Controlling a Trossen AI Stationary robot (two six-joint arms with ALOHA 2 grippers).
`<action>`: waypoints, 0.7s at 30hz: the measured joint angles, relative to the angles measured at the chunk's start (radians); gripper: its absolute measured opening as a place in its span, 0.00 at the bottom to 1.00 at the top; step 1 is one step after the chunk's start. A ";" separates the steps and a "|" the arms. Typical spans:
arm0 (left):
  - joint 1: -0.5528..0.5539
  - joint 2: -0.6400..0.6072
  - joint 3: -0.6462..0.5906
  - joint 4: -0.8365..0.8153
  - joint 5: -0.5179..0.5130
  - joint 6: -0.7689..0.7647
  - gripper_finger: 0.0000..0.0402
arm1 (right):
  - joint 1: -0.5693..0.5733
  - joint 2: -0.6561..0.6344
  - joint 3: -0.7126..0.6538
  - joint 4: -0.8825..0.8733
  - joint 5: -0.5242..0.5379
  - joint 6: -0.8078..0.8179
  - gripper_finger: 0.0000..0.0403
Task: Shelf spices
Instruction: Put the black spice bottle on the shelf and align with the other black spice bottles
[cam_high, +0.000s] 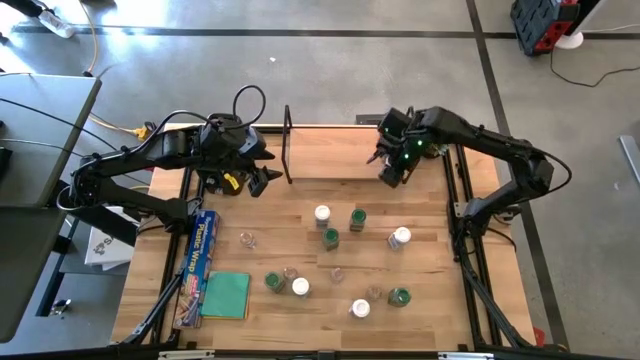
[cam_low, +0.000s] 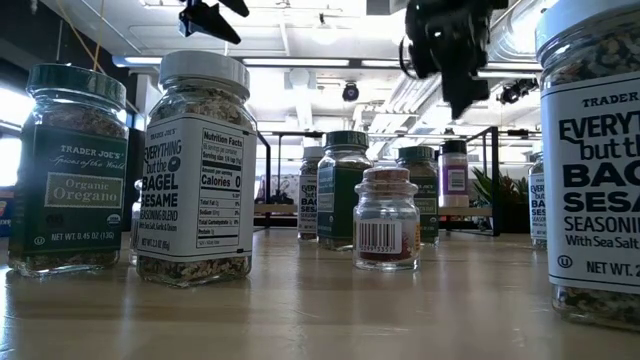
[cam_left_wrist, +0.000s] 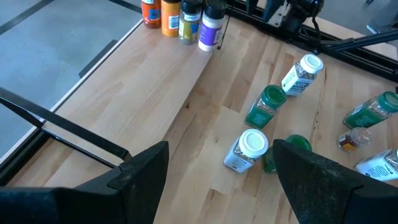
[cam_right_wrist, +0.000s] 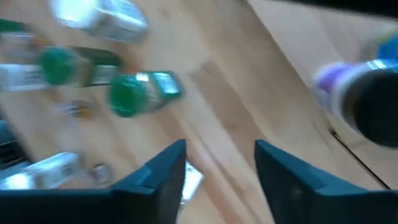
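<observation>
High view: left gripper (cam_high: 262, 172) over shelf (cam_high: 330, 155) left end, jaws spread, empty. Right gripper (cam_high: 390, 172) at shelf's right end; spices (cam_high: 322, 215) scattered on bench (cam_high: 430, 300) nearer.

Left wrist: four jars (cam_left_wrist: 210, 25) on shelf's far end.

Right wrist: jaws apart w/ nothing between.

Oregano jar (cam_low: 71, 170) beside bagel seasoning jar (cam_low: 197, 170); small corked jar (cam_low: 386, 218) centre.
</observation>
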 joint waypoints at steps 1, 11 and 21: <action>0.000 0.000 0.000 0.000 0.000 0.000 0.70 | 0.001 0.000 -0.018 0.002 0.024 0.009 0.38; 0.000 0.000 0.000 0.001 0.000 0.001 0.70 | -0.025 0.000 -0.108 0.052 0.227 0.091 0.16; 0.000 0.000 0.000 0.001 0.000 0.000 0.70 | -0.068 0.000 -0.109 0.077 0.296 0.127 0.15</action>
